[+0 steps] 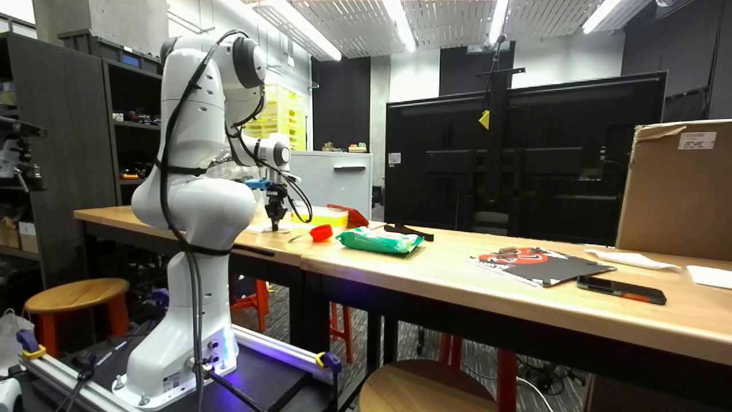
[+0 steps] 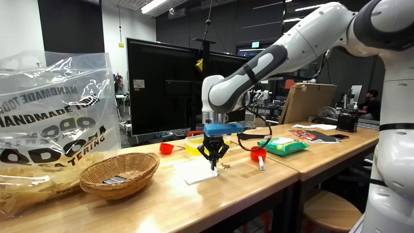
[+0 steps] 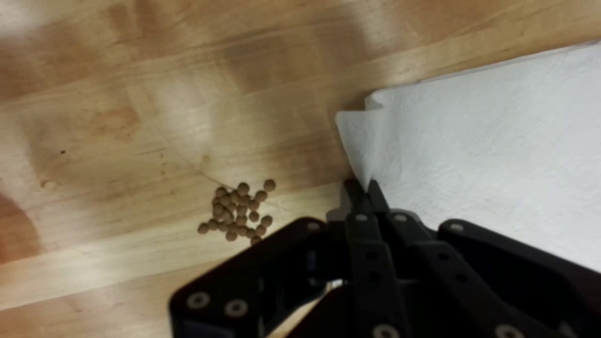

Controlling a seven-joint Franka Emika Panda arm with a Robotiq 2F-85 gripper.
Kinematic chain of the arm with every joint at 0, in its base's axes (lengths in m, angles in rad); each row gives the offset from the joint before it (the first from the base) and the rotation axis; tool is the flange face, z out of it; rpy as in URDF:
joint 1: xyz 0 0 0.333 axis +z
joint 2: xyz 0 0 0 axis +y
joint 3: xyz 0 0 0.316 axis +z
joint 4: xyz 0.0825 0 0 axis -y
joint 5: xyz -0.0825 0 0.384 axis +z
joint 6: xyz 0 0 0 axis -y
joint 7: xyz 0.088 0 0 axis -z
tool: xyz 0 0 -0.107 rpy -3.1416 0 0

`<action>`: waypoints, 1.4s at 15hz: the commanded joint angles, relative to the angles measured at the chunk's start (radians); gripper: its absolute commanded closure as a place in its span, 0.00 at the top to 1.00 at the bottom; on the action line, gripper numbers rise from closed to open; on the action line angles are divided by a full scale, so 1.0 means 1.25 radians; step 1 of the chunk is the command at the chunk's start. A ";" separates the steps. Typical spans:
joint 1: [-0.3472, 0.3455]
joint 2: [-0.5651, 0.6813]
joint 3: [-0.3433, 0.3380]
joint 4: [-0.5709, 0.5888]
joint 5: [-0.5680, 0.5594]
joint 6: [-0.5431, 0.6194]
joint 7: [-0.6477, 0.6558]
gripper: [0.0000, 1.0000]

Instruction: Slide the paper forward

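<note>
My black two-finger gripper [image 3: 365, 190], jaws clamped together on the creased edge of a thin white paper sheet [image 3: 488, 145], the rest flat beside it (small round brown beads [image 3: 241, 210] on the gripper's other side)

The gripper [image 1: 275, 228] points down between the counter's [image 1: 446, 260] front and back edges. A phone [image 1: 621, 289] lies near the front.

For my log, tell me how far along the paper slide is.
Done, it seems: the grasp; in the wrist view the gripper is shut on an edge of the paper, which puckers there.
In hand: that pinched edge; most of the sheet lies on the table.
Left, probably: the forward slide, or its remainder, then opening the closed grip; whether sliding has begun, I cannot tell.
</note>
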 commanded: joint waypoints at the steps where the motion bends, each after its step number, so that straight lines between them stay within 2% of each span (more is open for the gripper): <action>1: 0.000 -0.041 -0.011 -0.040 0.006 -0.028 0.028 0.00; 9: -0.029 -0.159 -0.031 -0.159 -0.001 -0.047 0.036 0.00; 17: -0.085 -0.366 -0.050 -0.317 -0.012 -0.128 -0.037 0.00; 18: -0.091 -0.387 -0.050 -0.328 -0.019 -0.145 -0.052 0.26; 19: -0.099 -0.410 -0.050 -0.340 -0.026 -0.154 -0.066 0.27; 21: -0.110 -0.446 -0.052 -0.359 -0.025 -0.167 -0.095 0.37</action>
